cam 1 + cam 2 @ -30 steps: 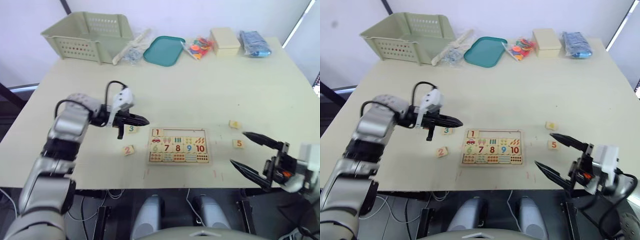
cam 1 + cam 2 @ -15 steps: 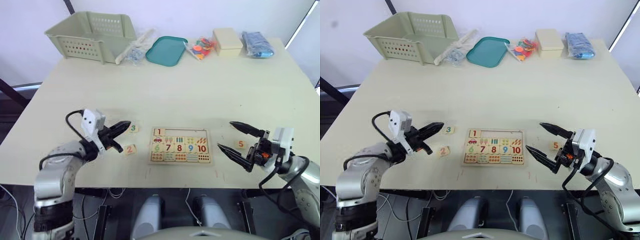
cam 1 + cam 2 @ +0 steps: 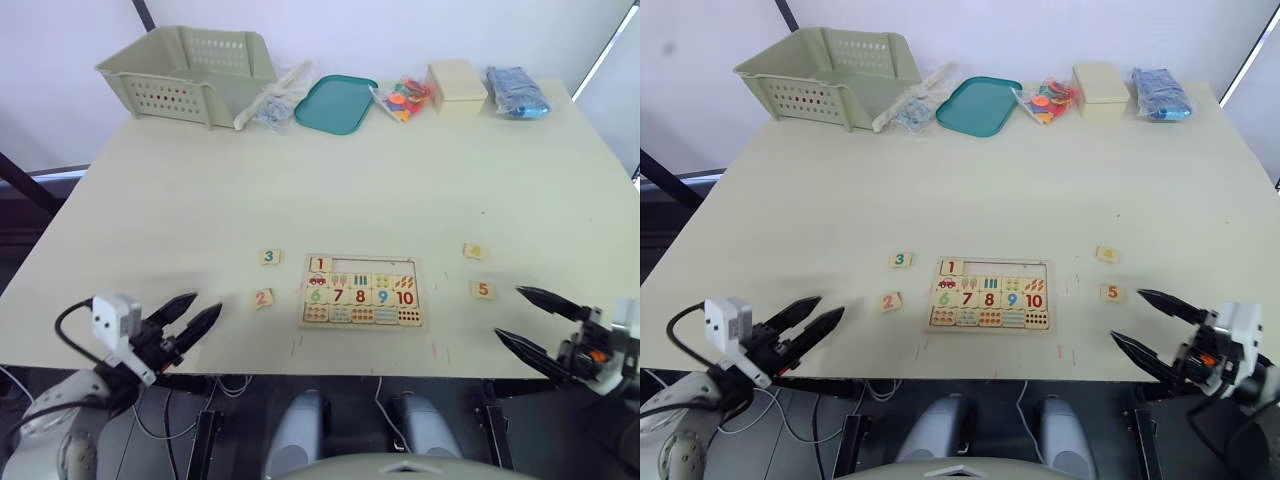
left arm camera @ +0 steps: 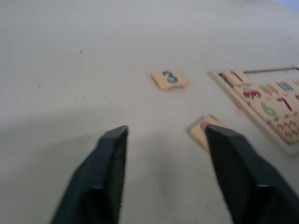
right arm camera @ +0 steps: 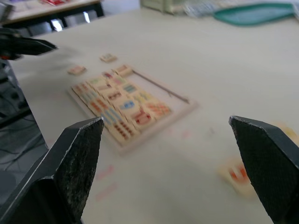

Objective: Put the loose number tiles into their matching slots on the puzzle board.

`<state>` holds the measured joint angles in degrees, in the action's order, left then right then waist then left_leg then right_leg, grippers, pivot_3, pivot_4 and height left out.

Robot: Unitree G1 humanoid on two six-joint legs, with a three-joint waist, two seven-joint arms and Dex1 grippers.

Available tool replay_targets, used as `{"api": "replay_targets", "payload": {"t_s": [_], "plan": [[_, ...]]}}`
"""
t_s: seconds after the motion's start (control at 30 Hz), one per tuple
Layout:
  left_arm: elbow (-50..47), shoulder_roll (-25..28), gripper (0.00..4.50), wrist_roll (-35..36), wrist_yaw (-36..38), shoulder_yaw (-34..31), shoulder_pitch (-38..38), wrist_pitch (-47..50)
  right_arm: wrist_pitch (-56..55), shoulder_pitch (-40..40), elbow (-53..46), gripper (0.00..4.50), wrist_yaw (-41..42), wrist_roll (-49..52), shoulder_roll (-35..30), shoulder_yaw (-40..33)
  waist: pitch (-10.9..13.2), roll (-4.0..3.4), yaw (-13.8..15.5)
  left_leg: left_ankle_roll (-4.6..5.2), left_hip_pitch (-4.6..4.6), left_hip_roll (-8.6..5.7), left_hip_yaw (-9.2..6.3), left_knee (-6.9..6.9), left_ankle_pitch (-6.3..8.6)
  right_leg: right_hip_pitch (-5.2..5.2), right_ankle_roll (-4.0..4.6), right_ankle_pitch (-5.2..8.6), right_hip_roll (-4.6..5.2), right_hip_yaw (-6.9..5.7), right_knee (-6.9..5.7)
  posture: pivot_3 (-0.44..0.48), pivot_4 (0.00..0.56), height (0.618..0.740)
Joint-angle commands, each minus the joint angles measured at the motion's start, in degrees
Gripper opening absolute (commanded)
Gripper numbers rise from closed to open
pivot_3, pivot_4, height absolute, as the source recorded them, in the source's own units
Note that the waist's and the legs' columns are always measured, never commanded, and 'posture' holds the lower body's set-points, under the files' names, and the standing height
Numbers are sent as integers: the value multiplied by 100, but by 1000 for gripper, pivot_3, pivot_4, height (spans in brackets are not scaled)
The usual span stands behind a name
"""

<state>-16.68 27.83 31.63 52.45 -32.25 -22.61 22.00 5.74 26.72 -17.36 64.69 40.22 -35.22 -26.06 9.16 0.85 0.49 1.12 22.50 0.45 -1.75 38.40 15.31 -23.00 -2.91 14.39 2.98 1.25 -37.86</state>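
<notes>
Board: flat rectangular pale-wood puzzle board (image 3: 361,292) is seen near the front-centre of the cream table (image 3: 330,180); lower rows are filled w/ coloured numbers 6–10 & counting pictures.
Top row: the square pale-wood tile w/ red 1 (image 3: 319,264) is seated in the leftmost slot; the remaining plain recessed slots (image 3: 375,265) are left open.
Tile 3: small square tile w/ green 3 (image 3: 268,257) is laid just left of the board.
Tile 2: square tile w/ red 2 (image 3: 262,298) is laid nearer the front edge, below tile 3.
Tile 4: square tile w/ yellow 4 (image 3: 474,251) is laid right of the board, apart from it.
Tile 5: square tile w/ orange 5 (image 3: 483,290) is laid just in front of tile 4.
L gripper: left gripper (image 3: 188,317) is held at the front-left table edge, fingers spread, nothing gripped.
R gripper: right gripper (image 3: 532,322) is held at the front-right edge, fingers wide apart, nothing gripped; tile 5 is near it.
</notes>
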Motion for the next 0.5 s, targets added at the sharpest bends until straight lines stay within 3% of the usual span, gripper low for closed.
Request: {"api": "replay_targets", "payload": {"t_s": [0.03, 0.37, 0.5], "plan": [[-32, 143, 4444, 143, 180, -157, -220, -232, -165, 207, 161, 4500, 303, 68, -48, -313, 0, 0, 1, 0, 0, 1, 1, 0, 0, 0, 1, 1, 0, 1, 0, 0, 150, 740], [-302, 590, 4444, 166, 300, 142, -224, -130, -160, 264, -298, 4500, 270, 305, 78, -347, -6, -7, 16, 0, -3, 5, 5, -1, 0, 0, 7, 5, -3, 5, 0, 0, 150, 740], [-40, 1356, 4444, -120, 907, 438, 134, -376, 210, 334, -898, 4500, 532, 629, -275, -264, -6, -8, 27, 0, -3, 5, 4, -1, 0, -1, 7, 6, -4, 5, -1, 0, 150, 740]]}}
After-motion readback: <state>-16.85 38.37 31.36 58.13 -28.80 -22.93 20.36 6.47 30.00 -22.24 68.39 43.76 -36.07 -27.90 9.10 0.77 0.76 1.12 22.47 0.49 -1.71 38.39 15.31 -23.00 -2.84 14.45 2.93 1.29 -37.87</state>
